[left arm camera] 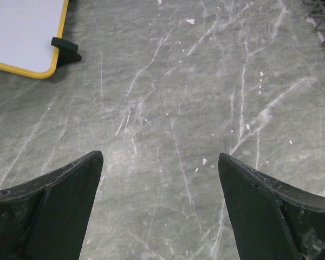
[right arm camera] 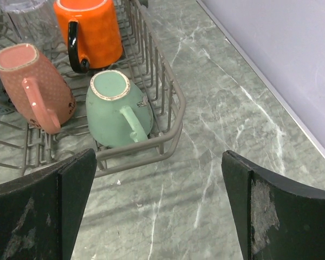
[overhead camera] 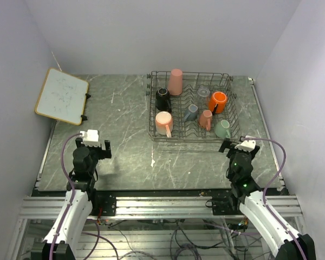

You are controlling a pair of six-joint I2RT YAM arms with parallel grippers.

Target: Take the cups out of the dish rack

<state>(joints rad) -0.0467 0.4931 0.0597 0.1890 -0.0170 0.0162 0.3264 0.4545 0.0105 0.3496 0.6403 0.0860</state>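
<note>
- Dish rack (overhead camera: pixel 150 111) sits right of centre in the top view, with all eight cups in it. Judging by that, unloading hasn't started.
- Right gripper (right arm camera: pixel 158 157): jaws wide apart, nothing between them, hovering over the tabletop (right arm camera: pixel 216 162) just outside the rack's near rim.
- Nearest target is the mint green cup (right arm camera: pixel 116 111) in the rack's lower-right corner in the top view. In the right wrist view it's just above and left of the jaw gap.
- The cup is tipped, with what looks like its base up. Its long axis leans away toward the top of the frame, and the handle points at the rim, toward the jaws.
- Salmon cup (right arm camera: pixel 35 81) is just left of it, orange cup (right arm camera: pixel 92 30) behind.
- Left gripper (left arm camera: pixel 160 157): jaws also apart and empty, over bare tabletop. Only a rack corner shows at the upper right of its view, well apart.
- My call: the right arm takes the mint cup by going forward and a bit left, clearing the rim wire.
</note>
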